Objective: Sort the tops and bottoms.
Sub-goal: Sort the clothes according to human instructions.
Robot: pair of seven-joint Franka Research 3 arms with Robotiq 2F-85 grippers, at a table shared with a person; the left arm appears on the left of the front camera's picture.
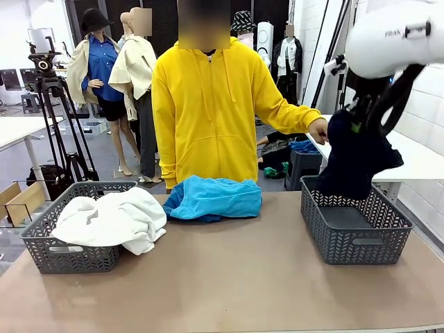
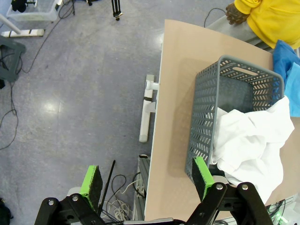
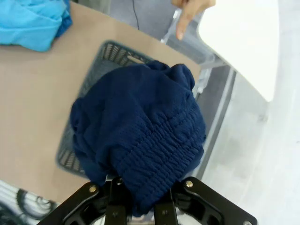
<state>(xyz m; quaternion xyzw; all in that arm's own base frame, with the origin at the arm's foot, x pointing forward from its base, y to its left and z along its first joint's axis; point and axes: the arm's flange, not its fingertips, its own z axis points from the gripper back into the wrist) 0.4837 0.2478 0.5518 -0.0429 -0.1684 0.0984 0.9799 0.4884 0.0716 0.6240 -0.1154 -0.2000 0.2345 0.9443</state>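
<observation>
Pinching the dark navy bottoms (image 3: 136, 126) near the stretchy band (image 3: 164, 145) with the right gripper (image 3: 138, 202), high over the right basket (image 1: 355, 241); soft, light, floppy, so best grabbed by that bunched band; left gripper (image 2: 146, 177) spread wide, holding nothing.

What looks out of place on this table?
The soft white fabric shirt spills over the rim of the left grey plastic basket onto the brown table, rather than lying wholly inside. Nothing else stands out.
</observation>
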